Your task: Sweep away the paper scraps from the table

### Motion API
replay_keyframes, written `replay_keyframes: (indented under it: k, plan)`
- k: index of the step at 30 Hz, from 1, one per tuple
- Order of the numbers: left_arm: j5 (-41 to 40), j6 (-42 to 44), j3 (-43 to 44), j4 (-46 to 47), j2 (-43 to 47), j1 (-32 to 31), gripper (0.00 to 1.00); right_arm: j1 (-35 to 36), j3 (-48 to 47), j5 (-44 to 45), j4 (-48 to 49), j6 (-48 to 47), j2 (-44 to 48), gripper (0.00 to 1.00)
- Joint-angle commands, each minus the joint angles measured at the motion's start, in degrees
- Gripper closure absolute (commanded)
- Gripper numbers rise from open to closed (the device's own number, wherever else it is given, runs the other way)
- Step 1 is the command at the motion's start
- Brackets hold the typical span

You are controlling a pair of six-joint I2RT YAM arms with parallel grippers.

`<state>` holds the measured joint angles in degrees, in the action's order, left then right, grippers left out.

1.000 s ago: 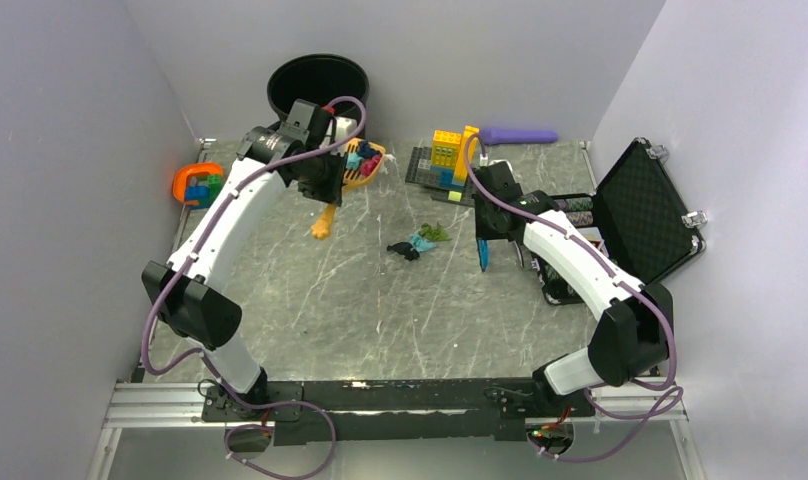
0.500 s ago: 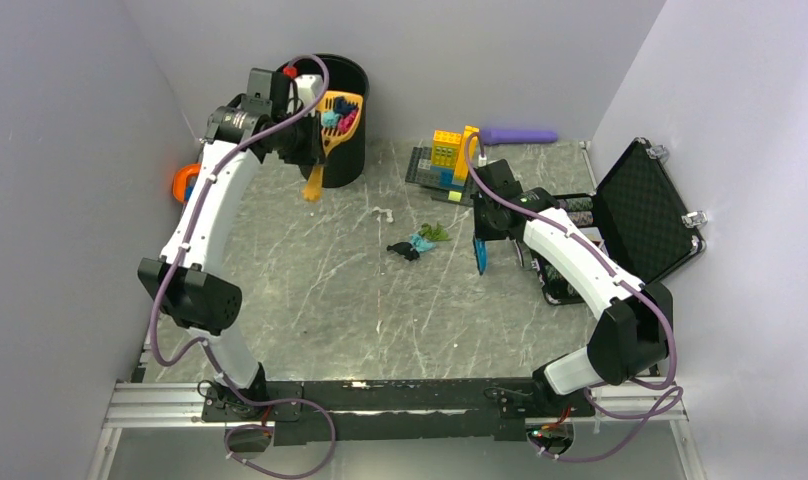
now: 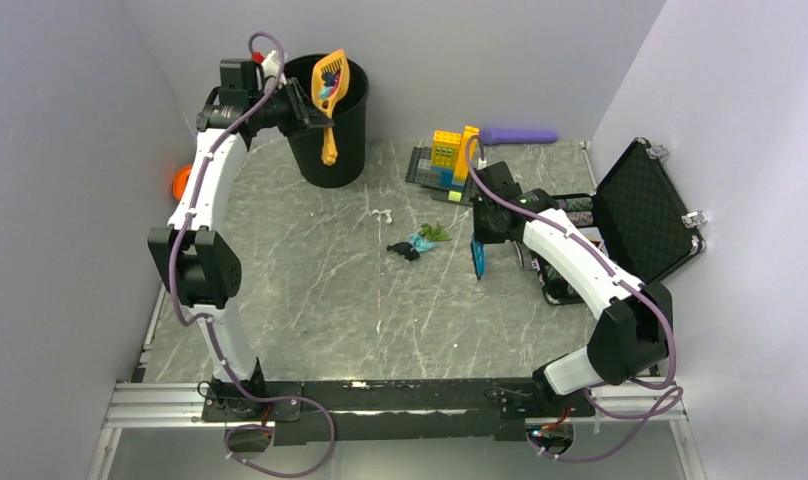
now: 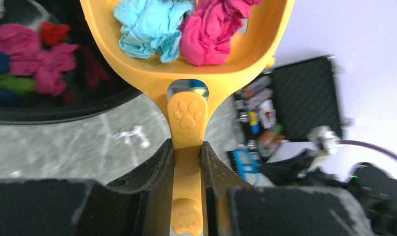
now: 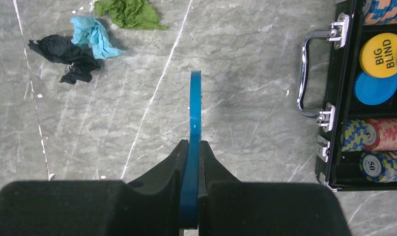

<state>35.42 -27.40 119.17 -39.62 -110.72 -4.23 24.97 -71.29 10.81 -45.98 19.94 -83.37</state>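
Observation:
My left gripper (image 3: 317, 117) is shut on the handle of an orange scoop (image 3: 328, 80), held tilted over the black bin (image 3: 332, 150). In the left wrist view the gripper (image 4: 187, 147) grips the scoop (image 4: 186, 69), which holds a teal wad (image 4: 152, 27) and a magenta wad (image 4: 211, 24). Several wads lie inside the bin (image 4: 29, 54). My right gripper (image 3: 479, 238) is shut on a flat blue brush (image 5: 194, 113) held above the table (image 3: 310, 300). Green (image 5: 130, 12), teal (image 5: 91, 32) and dark (image 5: 64, 54) scraps lie left of the brush. A white scrap (image 3: 382, 214) lies near the bin.
An open black poker chip case (image 3: 635, 215) stands at the right, close to my right arm. A baseplate with stacked bricks (image 3: 442, 160) and a purple object (image 3: 520, 134) sit at the back. An orange item (image 3: 183, 182) is at the left edge.
My left arm has lifted the loaded scoop up and back, from beside the bin to over its rim. A white scrap now shows on the table. My right gripper stayed nearly in place.

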Motion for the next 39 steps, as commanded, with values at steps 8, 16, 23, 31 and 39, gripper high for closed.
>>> replay_keyframes:
  k: [8,16,23,31,39]
  plan:
    - [19.6,-72.1,-28.3,82.9,1.1,7.8,1.0,-0.2,2.5,-1.5,3.1,2.1,2.4,1.0]
    - [15.9,-86.1,-31.8,98.5,-0.4,7.9,1.0,-0.2,1.4,-2.5,3.1,1.9,1.3,1.0]
    - [15.1,-88.8,-33.9,100.9,-0.4,7.7,1.0,-0.2,0.9,-2.8,3.2,1.7,1.0,1.0]
    - [15.7,-87.5,-32.6,100.5,1.5,6.4,1.0,-0.2,-0.7,-7.9,5.8,2.6,0.2,1.0]
    - [21.3,-69.6,-37.7,85.1,13.6,0.7,1.0,-0.1,-9.6,-17.9,19.9,13.1,-4.1,1.0]
